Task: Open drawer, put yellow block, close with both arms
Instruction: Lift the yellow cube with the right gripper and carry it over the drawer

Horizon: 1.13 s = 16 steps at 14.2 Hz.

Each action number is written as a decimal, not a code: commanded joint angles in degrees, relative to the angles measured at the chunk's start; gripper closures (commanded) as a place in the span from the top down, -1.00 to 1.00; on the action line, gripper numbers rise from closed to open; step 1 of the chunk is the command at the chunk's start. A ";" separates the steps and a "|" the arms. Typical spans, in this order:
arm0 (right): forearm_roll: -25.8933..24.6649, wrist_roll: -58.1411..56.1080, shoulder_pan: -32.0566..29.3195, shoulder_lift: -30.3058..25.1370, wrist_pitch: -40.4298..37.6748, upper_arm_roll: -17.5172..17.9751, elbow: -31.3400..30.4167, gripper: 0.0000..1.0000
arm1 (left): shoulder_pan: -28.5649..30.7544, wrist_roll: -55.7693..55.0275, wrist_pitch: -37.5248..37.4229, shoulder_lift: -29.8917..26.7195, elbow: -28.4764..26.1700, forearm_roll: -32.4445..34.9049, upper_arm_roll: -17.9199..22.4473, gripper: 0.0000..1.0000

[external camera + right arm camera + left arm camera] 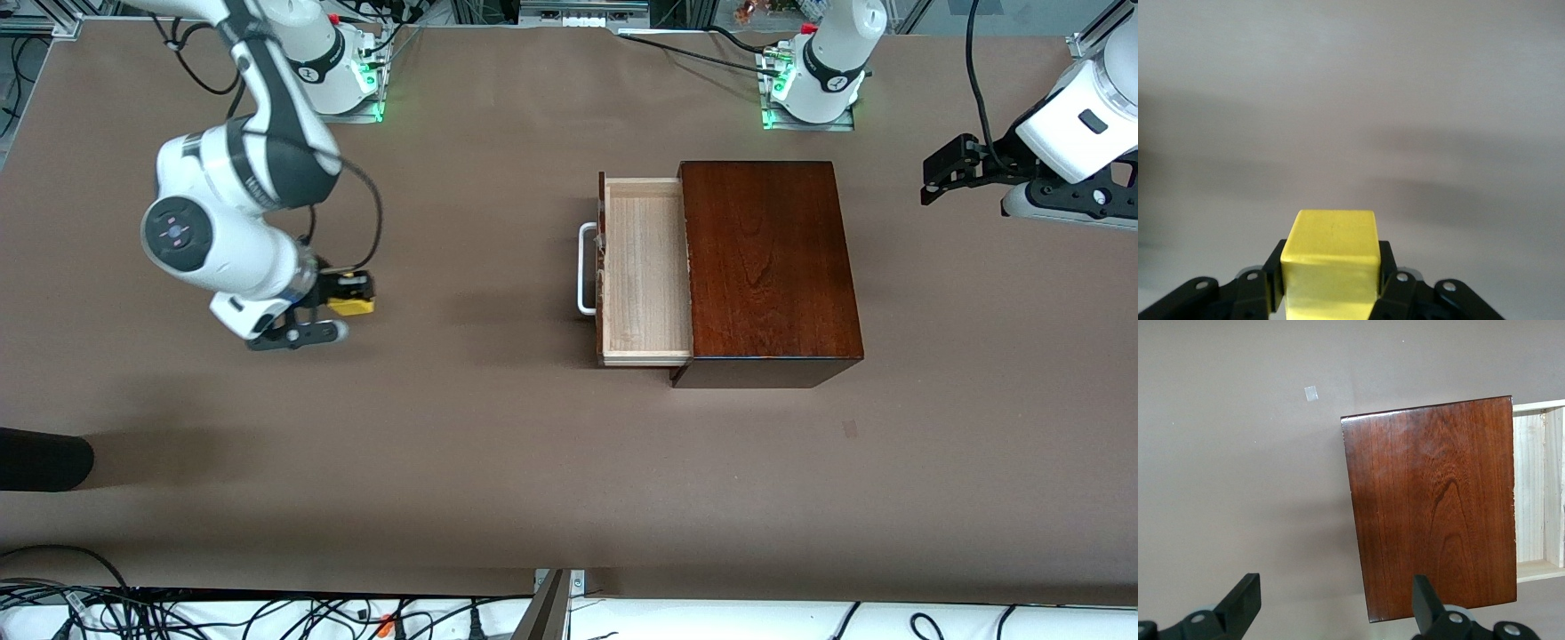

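Both hands differ: right hand (342, 300) grips yellow block (350, 306); left hand (933, 182) open; drawer (645, 271) faces right arm's end.

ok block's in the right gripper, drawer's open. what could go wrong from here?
1. The yellow block sticks out past the fingers of the right gripper, so it might slip in transit.
2. The drawer is only partly pulled out of the box; the exposed tray is narrow, so a release off-centre could catch the front panel or the box edge.
3. The left gripper waits open, off toward the left arm's end of the table, so the box could slide if bumped.
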 commanded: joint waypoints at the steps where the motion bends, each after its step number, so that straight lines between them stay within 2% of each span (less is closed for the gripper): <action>1: 0.88 9.72 4.44 1.54 -2.43 1.92 5.60 -0.71 | 0.03 1.04 -0.73 -0.76 -0.02 1.44 -0.58 1.00; 10: 0.79 34.17 22.38 8.57 -1.29 1.92 17.99 -0.71 | 0.02 1.04 -0.81 -0.76 0.07 1.44 -0.58 1.00; 16: 0.44 41.66 30.91 12.61 7.14 1.92 20.63 -0.71 | 0.02 1.04 -0.81 -0.76 0.07 1.35 -0.58 1.00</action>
